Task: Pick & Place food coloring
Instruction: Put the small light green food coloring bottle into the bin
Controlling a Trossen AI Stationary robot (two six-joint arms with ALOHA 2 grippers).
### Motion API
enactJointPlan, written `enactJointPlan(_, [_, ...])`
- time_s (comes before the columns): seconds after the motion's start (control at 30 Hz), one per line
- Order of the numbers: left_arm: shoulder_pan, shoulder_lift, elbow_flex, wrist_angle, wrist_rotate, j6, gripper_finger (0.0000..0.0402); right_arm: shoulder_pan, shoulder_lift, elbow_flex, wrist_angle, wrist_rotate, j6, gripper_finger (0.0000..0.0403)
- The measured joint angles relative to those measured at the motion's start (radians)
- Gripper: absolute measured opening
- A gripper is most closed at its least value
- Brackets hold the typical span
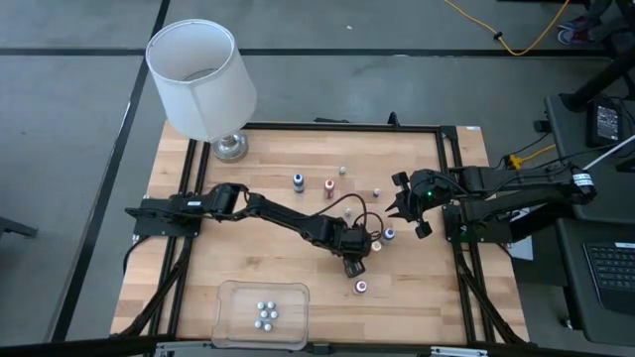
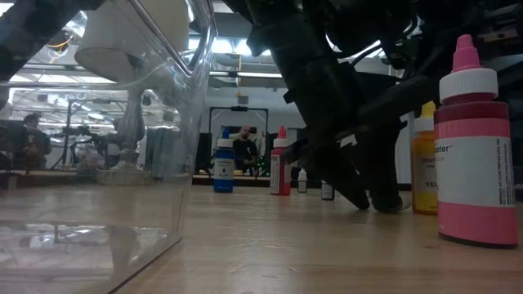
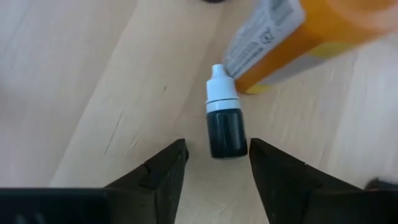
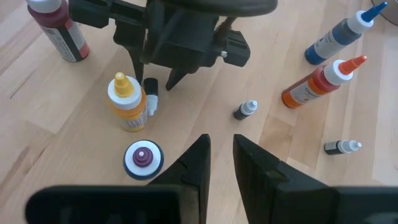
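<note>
Meanwhile, the left gripper (image 3: 214, 163) hung low over the wooden worktop (image 1: 248, 248), its fingers (image 3: 158, 171) parted on either side of a tiny dark bottle (image 3: 224, 121) with a white cap. That bottle lay flat, untouched, its cap just beside the yellow food coloring bottle (image 4: 127, 102). The right gripper (image 4: 221, 152) waited near the yellow bottle, its fingers nearly closed on nothing, with a purple-capped bottle (image 4: 143, 158) just beside it.

Both arms are dark, jointed links with black cables looping beside them. The left end effector (image 3: 212, 171) has two matte black, wedge-shaped fingers (image 3: 163, 168); the right end effector (image 4: 219, 163) has matching black fingers.
</note>
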Motion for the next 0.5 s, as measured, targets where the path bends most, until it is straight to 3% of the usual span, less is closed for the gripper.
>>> enactJointPlan(0.27, [-0.002, 0.002, 0.000, 0.007, -0.023, 0.081, 0.0193, 0.000, 0.000, 0.000, 0.000, 0.000, -0.001, 0.0072])
enactJointPlan(0.5, [0.003, 0.003, -0.001, 0.009, -0.050, 0.116, 0.0173, 0.000, 0.000, 0.000, 0.000, 0.000, 0.001, 0.0072])
